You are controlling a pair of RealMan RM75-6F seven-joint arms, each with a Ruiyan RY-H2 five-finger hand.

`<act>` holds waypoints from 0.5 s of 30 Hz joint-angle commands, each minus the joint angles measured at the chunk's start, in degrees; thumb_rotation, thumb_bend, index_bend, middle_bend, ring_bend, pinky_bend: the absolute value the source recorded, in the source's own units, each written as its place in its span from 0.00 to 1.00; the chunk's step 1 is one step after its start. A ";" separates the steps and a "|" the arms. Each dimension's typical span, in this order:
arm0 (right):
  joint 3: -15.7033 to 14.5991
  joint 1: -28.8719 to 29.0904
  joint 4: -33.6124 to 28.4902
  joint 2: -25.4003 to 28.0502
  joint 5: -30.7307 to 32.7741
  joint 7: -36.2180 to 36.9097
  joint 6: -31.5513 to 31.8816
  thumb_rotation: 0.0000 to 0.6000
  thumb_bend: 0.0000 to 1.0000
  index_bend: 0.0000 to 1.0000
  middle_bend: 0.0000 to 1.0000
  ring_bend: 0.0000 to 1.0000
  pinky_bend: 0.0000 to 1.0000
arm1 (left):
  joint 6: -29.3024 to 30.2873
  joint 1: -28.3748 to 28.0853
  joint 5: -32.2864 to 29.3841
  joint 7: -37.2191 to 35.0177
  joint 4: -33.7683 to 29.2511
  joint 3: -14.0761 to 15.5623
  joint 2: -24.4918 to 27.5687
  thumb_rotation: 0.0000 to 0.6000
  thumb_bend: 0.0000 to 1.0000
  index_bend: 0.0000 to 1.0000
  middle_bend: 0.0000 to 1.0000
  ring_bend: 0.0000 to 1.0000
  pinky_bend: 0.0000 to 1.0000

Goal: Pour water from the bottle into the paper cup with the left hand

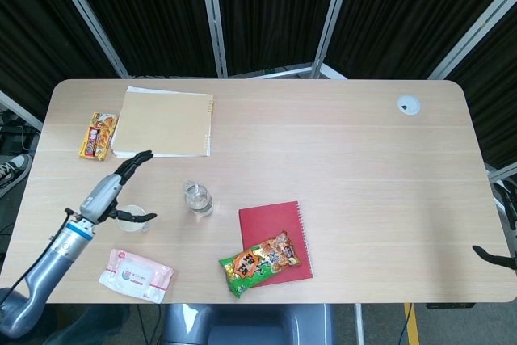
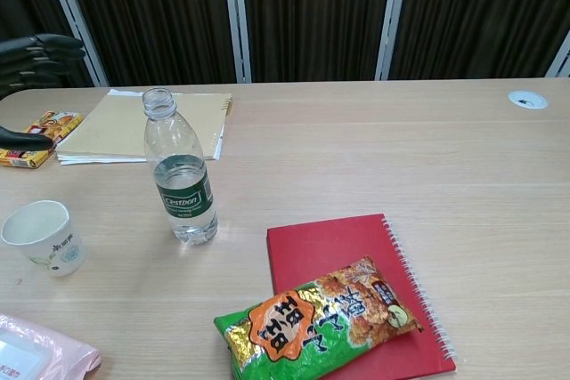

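The clear water bottle [image 1: 197,198] stands upright and uncapped on the table, roughly half full, with a green label [image 2: 184,198]. The white paper cup [image 2: 43,236] stands upright to its left, and its inside is visible in the chest view. My left hand [image 1: 113,191] is open with the fingers spread, holding nothing, left of the bottle and partly over the paper cup [image 1: 132,221]. In the chest view only the fingertips [image 2: 40,46] show at the left edge. A dark piece at the far right edge may be my right hand [image 1: 491,254]; its fingers cannot be made out.
A red notebook [image 1: 276,233] lies right of the bottle with a green snack bag [image 1: 260,262] on its near corner. A pink wipes pack [image 1: 136,274] sits at the front left. A tan notebook [image 1: 164,123] and a snack bar [image 1: 98,136] lie at the back left.
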 commanded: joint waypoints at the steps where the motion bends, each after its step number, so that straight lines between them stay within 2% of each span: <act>1: 0.12 -0.43 -0.10 0.59 -0.75 0.84 1.20 1.00 0.00 0.00 0.00 0.00 0.00 | 7.67 6.17 -2.56 15.07 -5.92 0.50 4.93 1.00 0.05 0.00 0.00 0.00 0.00; 9: 0.60 -1.34 1.67 -0.37 -4.05 -0.19 6.56 1.00 0.00 0.00 0.00 0.00 0.00 | 20.85 15.45 -6.44 48.34 -17.49 1.66 9.01 1.00 0.04 0.00 0.00 0.00 0.00; 15: 0.33 -2.15 3.34 -1.13 -5.85 -0.21 9.25 1.00 0.00 0.00 0.00 0.00 0.00 | 24.71 18.99 -6.09 57.93 -23.65 3.16 10.79 1.00 0.04 0.00 0.00 0.00 0.00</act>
